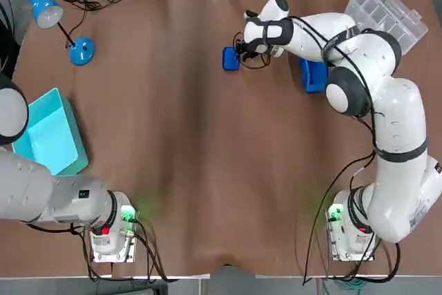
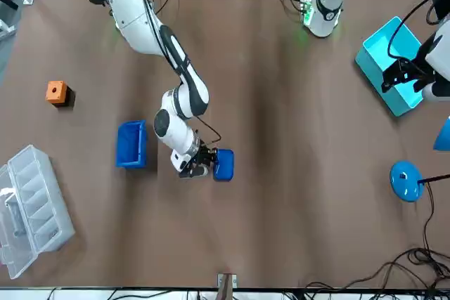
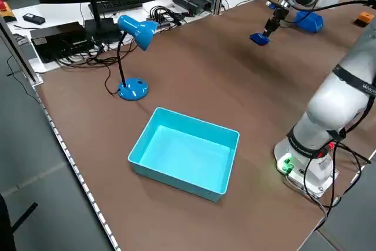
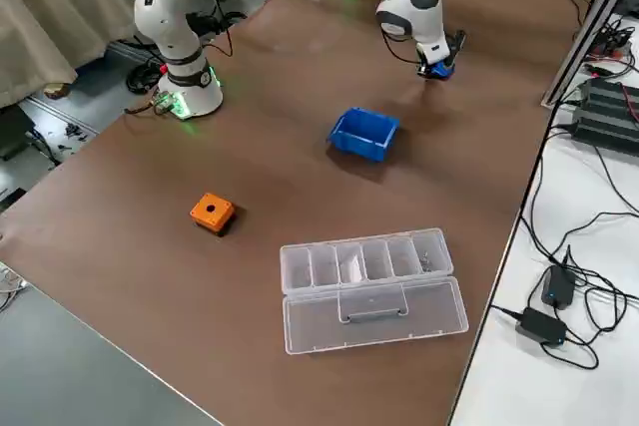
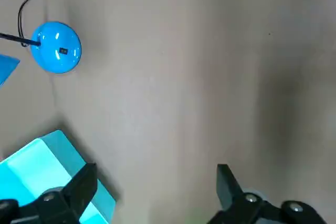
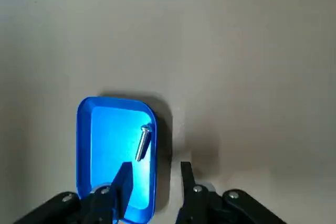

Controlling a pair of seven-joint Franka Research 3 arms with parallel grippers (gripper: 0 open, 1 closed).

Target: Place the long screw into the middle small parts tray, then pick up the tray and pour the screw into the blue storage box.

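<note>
Blue small parts tray (image 6: pixel 107 145) lies flat on the brown bench (image 1: pixel 207 157), in the middle of the side far from the robot. The long screw (image 6: pixel 143 142) rests inside it, near one long wall and already delivered.

The right claw (image 6: pixel 156 174) hangs low over that wall. Its fingers are narrowly parted, one above the tray's floor and one outside the rim, and they grip nothing yet. The step in hand looks like pinching the rim to lift the tray.

A dark blue storage box (image 2: pixel 131 144) stands near, on the arm's other side, and is probably the target. A turquoise box (image 3: pixel 182 157) sits well apart by the left arm. The left claw (image 5: pixel 155 177) hovers over it, spread wide and idle.

Risks from here:
- The inner finger comes down close to the screw and could knock it or trap it.
- A grip on one thin wall may let the tray swing or slip.
- Any early tilt would roll the screw onto the bench short of the box.
</note>
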